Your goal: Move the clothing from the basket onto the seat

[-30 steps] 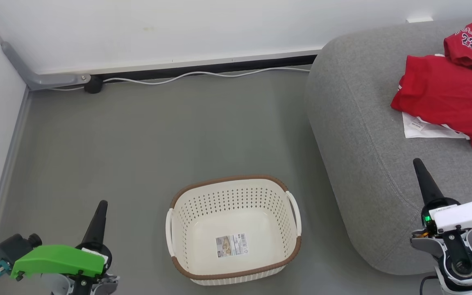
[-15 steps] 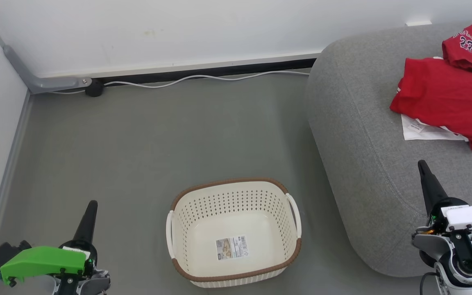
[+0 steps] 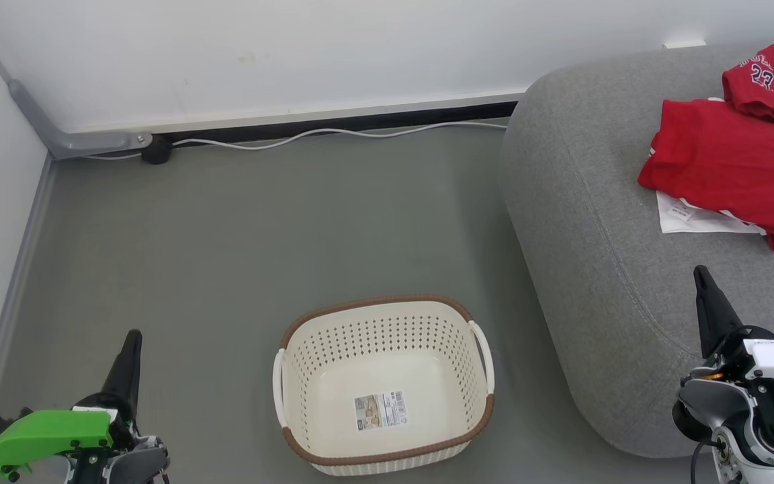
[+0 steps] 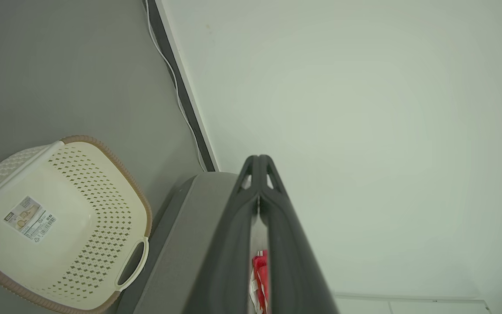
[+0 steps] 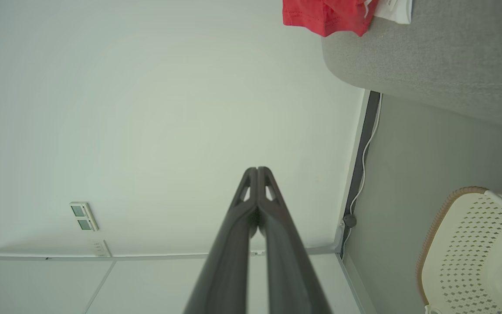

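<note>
Red clothing (image 3: 729, 158), white-trimmed, several pieces: lies in a loose heap on the grey fabric seat (image 3: 595, 222), toward its far right part; the uppermost piece bears the number 23, and a white piece (image 3: 693, 216) with a small tag shows under the near edge of the heap. Cream plastic basket (image 3: 387, 331), perforated walls, brown rim, white side handles: stands upright on the grey floor (image 3: 259, 228) just left of the seat, well apart from the clothing, with a label sticker (image 3: 380, 410) on its bare bottom. Left gripper (image 3: 133, 336): low at the left over the floor, left of the basket, dark fingers pressed together tip to tip, nothing between them. Right gripper (image 3: 700, 274): low at the right above the seat's near part, short of the clothing, fingers likewise closed together and holding nothing. White cable (image 3: 333, 130): runs along the foot of the pale wall (image 3: 293, 47).
</note>
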You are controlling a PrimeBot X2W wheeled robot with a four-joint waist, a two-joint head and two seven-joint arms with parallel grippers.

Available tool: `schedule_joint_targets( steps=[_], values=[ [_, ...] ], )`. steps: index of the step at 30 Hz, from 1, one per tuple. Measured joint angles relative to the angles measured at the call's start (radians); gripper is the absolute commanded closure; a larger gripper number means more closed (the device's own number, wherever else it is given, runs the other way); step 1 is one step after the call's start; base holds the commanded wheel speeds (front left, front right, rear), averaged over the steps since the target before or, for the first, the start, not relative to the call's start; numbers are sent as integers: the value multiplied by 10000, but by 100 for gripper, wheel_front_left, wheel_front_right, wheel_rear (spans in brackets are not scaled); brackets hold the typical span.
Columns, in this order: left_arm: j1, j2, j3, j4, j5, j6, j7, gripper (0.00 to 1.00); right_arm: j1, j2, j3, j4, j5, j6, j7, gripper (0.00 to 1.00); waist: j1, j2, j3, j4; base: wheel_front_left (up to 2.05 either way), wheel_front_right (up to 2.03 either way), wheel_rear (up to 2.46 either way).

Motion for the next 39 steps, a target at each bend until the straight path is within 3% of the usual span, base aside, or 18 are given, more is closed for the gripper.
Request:
schedule_joint_targets(
  steps=[39],
  values=[
    [-114,-8,42,351,-119,-169,12,100,-115,61,-61,311,81,153,56,100,0,0,-16,1,0,0,0]
  ],
)
